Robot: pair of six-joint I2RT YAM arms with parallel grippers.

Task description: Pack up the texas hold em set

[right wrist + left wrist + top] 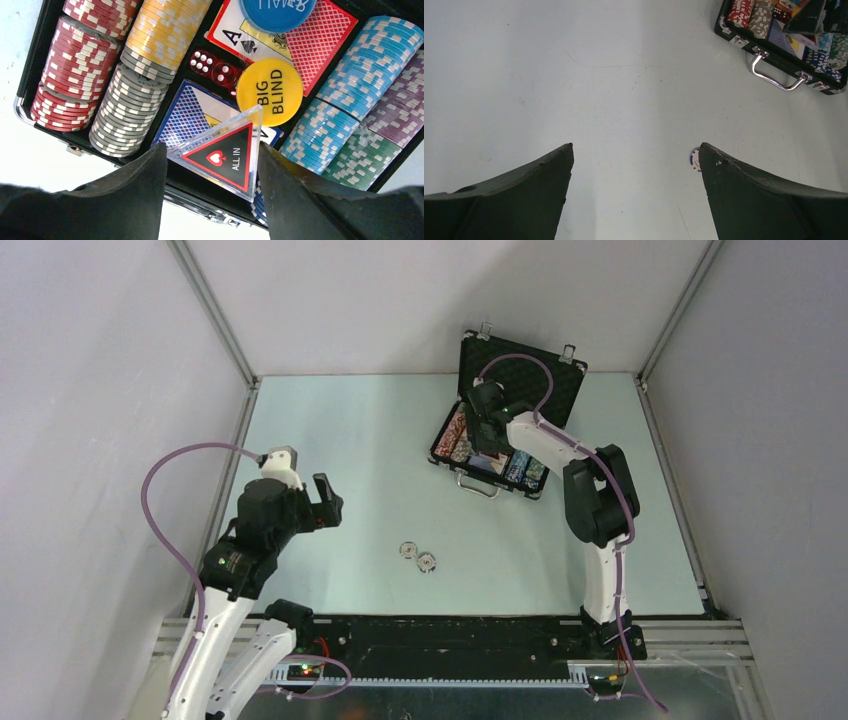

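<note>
**Triangle marker held over the open case**

Briefcase [472, 365] stands open at the far side of the bench [350, 440], lid upright and silver handle [774, 75] facing the arms. The right tool [212, 150] hangs over the case's handle edge, its fingers closed on the clear ALL IN triangle [222, 157], which touches both fingers and is tilted above the contents.

Inside the case, rows of red chips [75, 65], yellow chips [160, 35] and grey chips [127, 110] fill the left side, and light blue chips [360, 75] with green and purple ones fill the right. In the middle section lie red dice [215, 67], a yellow BIG BLIND disc [270, 91], a blue disc [277, 12] and card decks [192, 112].

Two loose chips [408, 551] lie touching on the bench, well apart from the case on its handle side. The left tool [636, 147] hovers near them, farther from the case, with its fingers spread wide and nothing between them.
</note>
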